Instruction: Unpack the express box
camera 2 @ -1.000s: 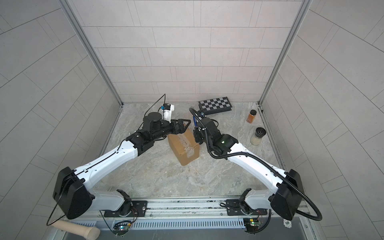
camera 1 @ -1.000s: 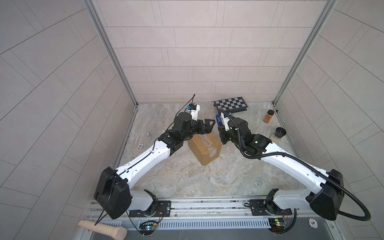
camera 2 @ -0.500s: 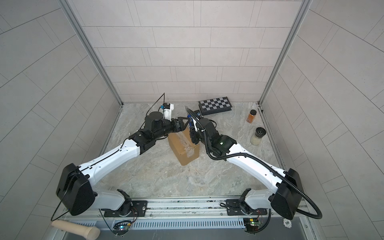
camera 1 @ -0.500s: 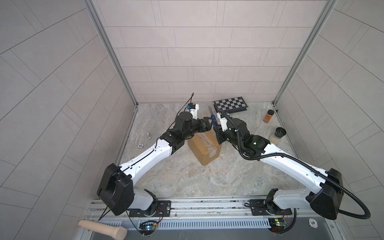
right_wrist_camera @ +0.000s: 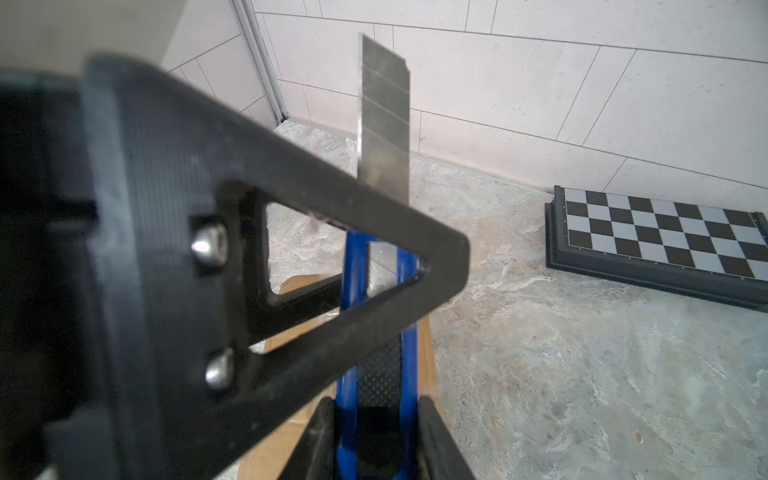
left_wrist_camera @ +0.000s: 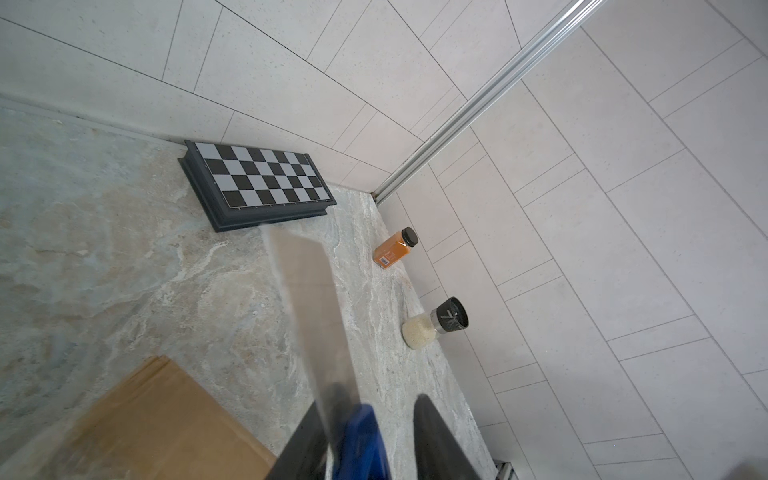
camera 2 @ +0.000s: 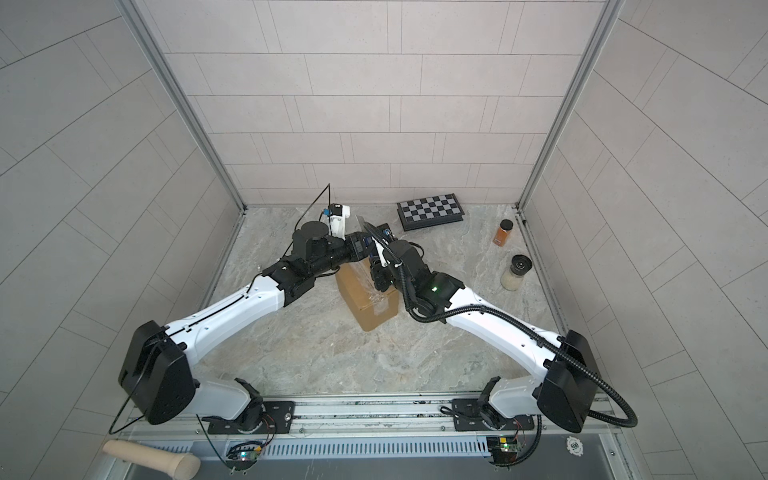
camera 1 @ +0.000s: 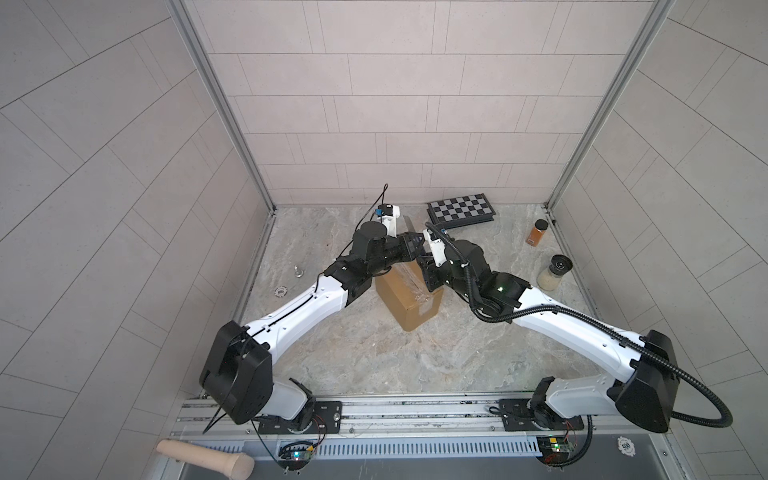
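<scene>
The express box (camera 1: 409, 299), a brown carton with clear tape along its seam, stands at the middle of the floor in both top views. Just behind and above it my right gripper (right_wrist_camera: 376, 405) is shut on a blue utility knife (right_wrist_camera: 353, 311). The knife's long steel blade (right_wrist_camera: 384, 112) is out and points up and away. My left gripper (left_wrist_camera: 370, 403) has come in from the left and straddles the knife's front end. One finger lies against the blue body and a slim gap shows at the other, blurred by motion. The left fingers (right_wrist_camera: 291, 232) block much of the right wrist view.
A black-and-white checkered case (camera 1: 461, 210) lies against the back wall. An orange spice jar (camera 1: 538, 232) and a black-capped grinder (camera 1: 555, 272) stand by the right wall. A small metal piece (camera 1: 297, 271) and a chip (camera 1: 281, 292) lie at the left. A wooden handle (camera 1: 205, 455) rests beyond the front rail.
My left gripper has moved right from the box's corner to the knife, and its jaws have narrowed around it. My right gripper has carried the knife left, to the left gripper's jaws.
</scene>
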Tool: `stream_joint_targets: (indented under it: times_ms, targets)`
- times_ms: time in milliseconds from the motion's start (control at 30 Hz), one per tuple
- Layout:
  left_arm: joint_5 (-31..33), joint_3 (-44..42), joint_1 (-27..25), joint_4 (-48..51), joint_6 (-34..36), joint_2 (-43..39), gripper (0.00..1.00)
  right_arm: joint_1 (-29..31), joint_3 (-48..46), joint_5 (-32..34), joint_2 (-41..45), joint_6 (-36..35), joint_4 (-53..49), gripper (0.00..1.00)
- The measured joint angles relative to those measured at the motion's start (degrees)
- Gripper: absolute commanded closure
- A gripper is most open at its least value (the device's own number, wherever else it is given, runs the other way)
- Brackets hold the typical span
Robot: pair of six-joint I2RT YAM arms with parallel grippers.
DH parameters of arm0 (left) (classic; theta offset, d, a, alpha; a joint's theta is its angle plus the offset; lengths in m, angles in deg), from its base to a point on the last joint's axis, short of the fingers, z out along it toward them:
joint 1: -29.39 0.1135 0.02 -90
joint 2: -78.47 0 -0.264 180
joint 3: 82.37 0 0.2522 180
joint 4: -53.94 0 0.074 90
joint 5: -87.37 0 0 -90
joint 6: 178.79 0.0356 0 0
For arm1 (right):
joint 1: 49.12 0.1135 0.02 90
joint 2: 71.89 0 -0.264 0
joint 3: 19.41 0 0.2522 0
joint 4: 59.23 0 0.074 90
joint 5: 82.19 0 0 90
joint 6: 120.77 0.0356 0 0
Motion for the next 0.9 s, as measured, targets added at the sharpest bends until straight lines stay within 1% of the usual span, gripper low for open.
stream_joint_targets:
  times_ms: [267, 333, 400, 500, 633, 733, 900]
  targets:
    - [0.44, 0.02, 0.02, -0.11, -0.26, 0.00, 1.00, -0.02, -0.33, 0.17, -0.15, -0.24, 1.27, 0.74]
    - [0.57, 0.02, 0.04, -0.07, -0.37, 0.00, 1.00, 0.00, -0.42, 0.17, -0.22, -0.44, 1.57, 0.70]
    - [0.55, 0.02, 0.13, -0.09, -0.46, 0.00, 1.00, 0.00, -0.63, 0.20, -0.22, -0.46, 1.90, 0.64]
    - [0.39, -0.17, 0.42, -0.59, -0.90, -0.02, 1.00, -0.02, -1.22, 0.22, -0.20, -0.22, 2.56, 0.42]
    - [-1.07, -2.36, 1.62, -5.11, -2.32, -0.28, 1.00, -0.28, -3.15, -0.26, 0.70, 0.76, 3.28, 0.17]
    - [-3.65, -6.25, 3.65, -11.87, -4.28, -0.98, 1.00, -1.90, -6.32, -2.67, 3.91, 2.89, 5.60, 0.09]
    - [-8.48, -12.76, 8.81, -27.50, -9.77, -1.29, 1.00, -9.25, -14.78, -10.75, 12.55, 10.03, 16.90, 0.07]
